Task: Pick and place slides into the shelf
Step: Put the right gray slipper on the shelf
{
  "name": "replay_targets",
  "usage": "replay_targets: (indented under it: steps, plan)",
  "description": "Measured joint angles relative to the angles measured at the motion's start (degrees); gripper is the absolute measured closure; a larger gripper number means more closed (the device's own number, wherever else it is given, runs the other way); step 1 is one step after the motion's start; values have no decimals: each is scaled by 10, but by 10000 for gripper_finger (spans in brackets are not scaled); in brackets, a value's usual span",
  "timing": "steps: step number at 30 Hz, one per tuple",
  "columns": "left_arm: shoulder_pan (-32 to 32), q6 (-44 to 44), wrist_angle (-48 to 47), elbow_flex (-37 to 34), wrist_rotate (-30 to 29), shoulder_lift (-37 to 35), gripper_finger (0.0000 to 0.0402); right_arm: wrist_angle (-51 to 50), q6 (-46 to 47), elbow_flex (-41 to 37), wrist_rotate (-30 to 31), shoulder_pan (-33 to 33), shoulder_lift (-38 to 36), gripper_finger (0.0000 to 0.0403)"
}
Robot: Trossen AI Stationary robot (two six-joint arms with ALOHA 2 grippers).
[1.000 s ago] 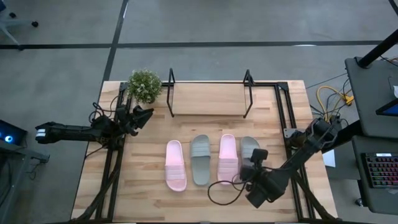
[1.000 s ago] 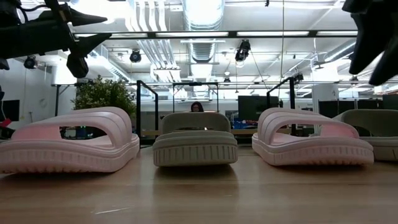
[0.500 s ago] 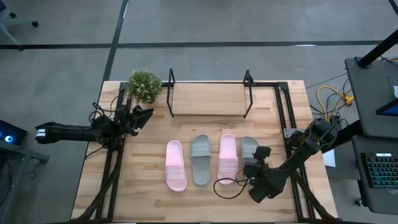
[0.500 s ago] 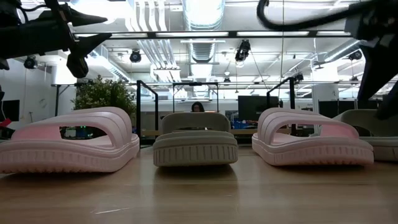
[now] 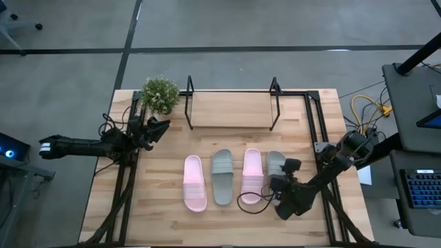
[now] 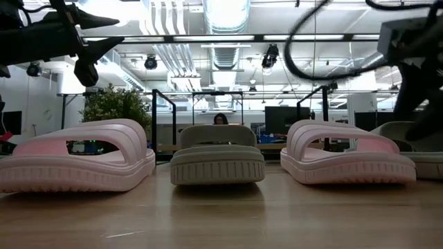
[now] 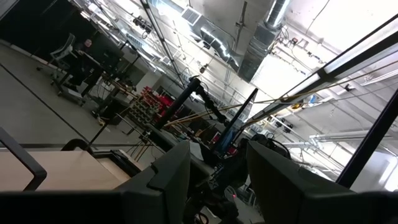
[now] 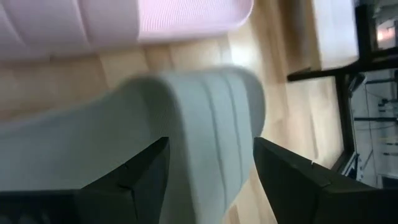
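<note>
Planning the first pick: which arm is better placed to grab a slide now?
The right. Its gripper hangs open over the rightmost grey slide, fingers astride the strap in the wrist view. The left gripper waits by the plant, away from all four slides.

- Shelf (image 5: 231,110) stands at the surface's (image 5: 158,213) far edge, centred.
- Potted plant (image 5: 160,94) in the far left corner, just beside the shelf's left end.
- Four slides in a row mid-surface, in front of the shelf, well apart from it, only the grey ones' toes pointing at it.
- Row order, left to right: first slide (image 5: 194,182), second slide (image 5: 222,176), third slide (image 5: 252,175), fourth slide (image 5: 275,165).
- Third and fourth lie just beside each other; the other gaps are wider.
- Left gripper (image 5: 160,127) above the left edge, in front of the plant, clear of the slides.
- Right gripper (image 5: 285,180) over the fourth slide's near end, by the right edge; its fingers (image 8: 292,174) straddle that slide.
</note>
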Motion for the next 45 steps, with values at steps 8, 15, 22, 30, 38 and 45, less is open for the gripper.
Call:
replay_targets:
  steps: [8,15,22,30,38,45]
  plan:
    - [0,0,0,0,0,0,258,14,7,-19,27,-14,0,196]
    - [0,0,0,0,0,-1,258,14,-2,-32,12,-30,0,261]
    - [0,0,0,0,0,0,258,14,-19,-28,-17,-33,0,348]
    - [0,-2,0,0,0,0,258,-36,3,-8,-64,-35,0,390]
    - [0,-1,0,0,0,1,258,-153,26,88,-10,-37,-2,391]
    - [0,-2,0,0,0,1,258,-194,6,194,57,-49,-5,392]
